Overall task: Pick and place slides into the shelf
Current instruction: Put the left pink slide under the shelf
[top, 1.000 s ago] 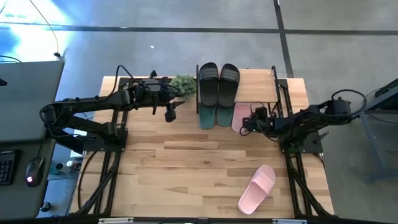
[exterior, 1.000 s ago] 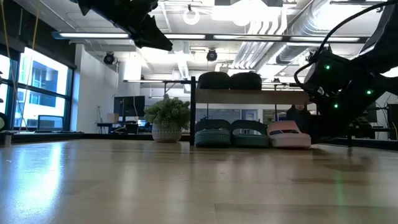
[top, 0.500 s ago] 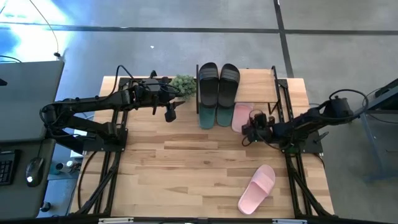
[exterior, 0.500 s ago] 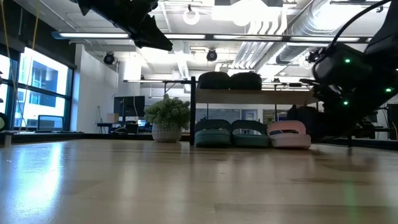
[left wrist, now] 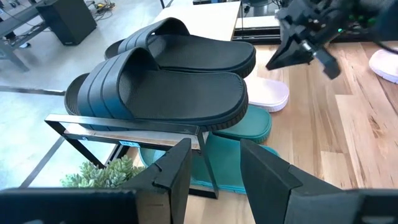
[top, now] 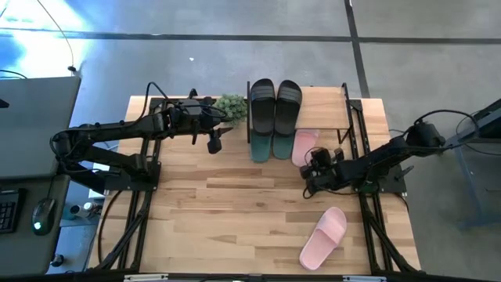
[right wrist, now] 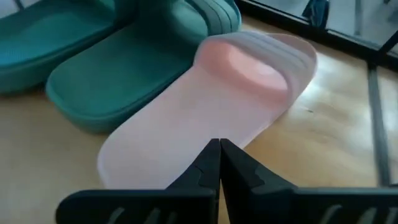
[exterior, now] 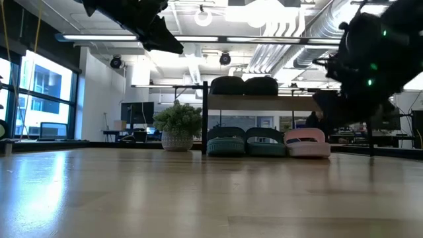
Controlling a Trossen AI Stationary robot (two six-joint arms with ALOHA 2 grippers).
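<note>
The shelf [top: 325, 106] stands at the table's far edge. A black pair of slides [top: 275, 104] lies on its plank. Beneath it, on the table, a teal-green pair [top: 269, 146] and one pale pink slide [right wrist: 205, 106] lie side by side. A second pink slide [top: 323, 237] lies sole down near the front right. My right gripper [top: 311, 171] is shut, raised just near of the pink slide's heel under the shelf, and touches nothing. My left gripper [left wrist: 214, 171] hovers open, left of the shelf and above the table.
A small green potted plant [top: 230, 106] stands just left of the shelf, by my left gripper. Bare wood lies across the table's middle and near left [top: 211, 219]. Black arm frames [top: 133, 196] run along both side edges.
My right gripper has drawn back from the pink slide under the shelf toward the table's near edge, rising and rolling as it went, its fingers still shut. The pink slide stays under the shelf.
</note>
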